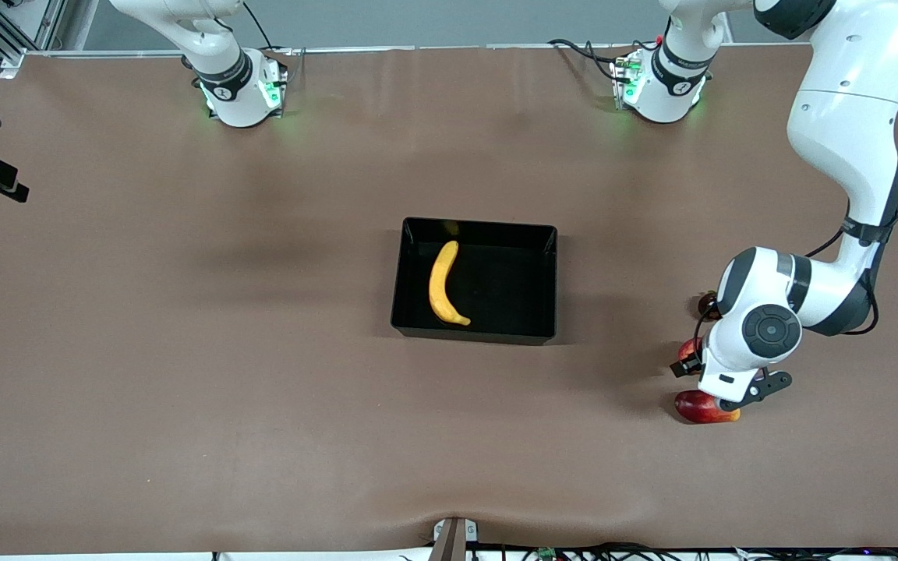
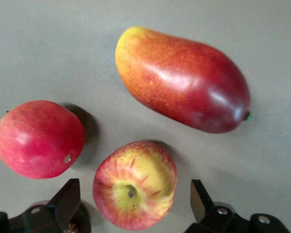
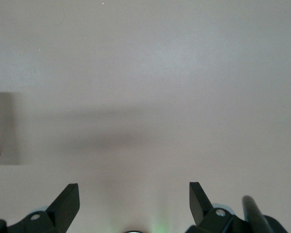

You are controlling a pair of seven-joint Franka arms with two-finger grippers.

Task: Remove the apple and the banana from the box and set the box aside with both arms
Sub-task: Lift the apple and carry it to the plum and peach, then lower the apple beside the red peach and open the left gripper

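Mango [image 1: 705,407], left gripper [image 2: 135,201] over apple [image 2: 135,184]

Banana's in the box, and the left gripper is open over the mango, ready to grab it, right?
Not quite. The left wrist view shows the left gripper open over the apple, which sits between its fingers; the mango lies beside it, clear of the fingers. The banana is in the box, as you say.
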